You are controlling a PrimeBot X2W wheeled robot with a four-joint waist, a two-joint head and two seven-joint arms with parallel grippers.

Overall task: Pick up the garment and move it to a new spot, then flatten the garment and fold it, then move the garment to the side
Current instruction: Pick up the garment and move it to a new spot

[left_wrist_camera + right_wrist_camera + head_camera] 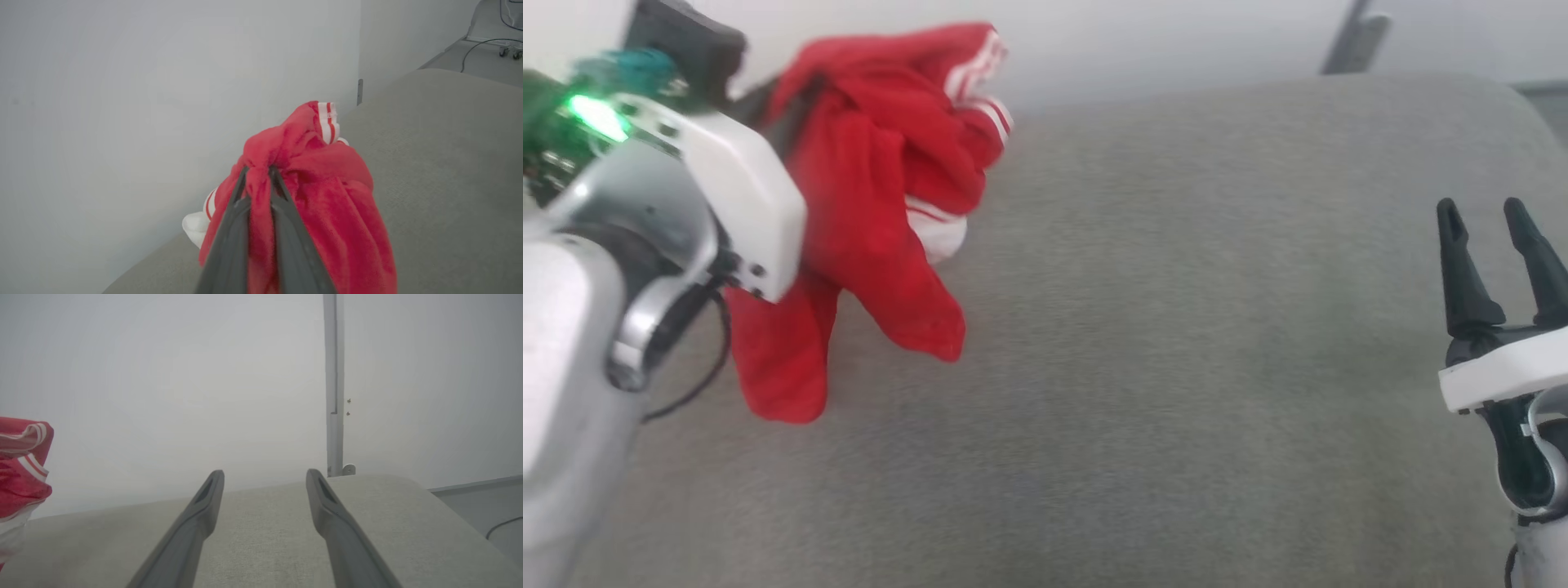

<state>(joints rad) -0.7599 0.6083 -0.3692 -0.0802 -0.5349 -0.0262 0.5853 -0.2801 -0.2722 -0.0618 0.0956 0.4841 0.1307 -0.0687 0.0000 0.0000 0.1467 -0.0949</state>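
Note:
The garment (874, 188), red with white striped trim, hangs bunched above the grey padded surface (1176, 327) at the upper left. My left gripper (258, 173) is shut on a fold of the garment (327, 196), red cloth squeezed between its dark fingers (229, 237); in the head view they show beyond the white left wrist. My right gripper (1492, 237) stands open at the right edge, well away from the cloth, nothing between its fingers. From the right wrist, the open right gripper (264, 477) points over the surface, with the garment (22, 469) at the far left.
A pale wall (204, 375) rises just behind the grey surface. A white post (335, 384) stands at the surface's far right corner. Floor with a cable (486, 45) lies beyond the surface's right end. The broad middle of the surface (1217, 408) is bare.

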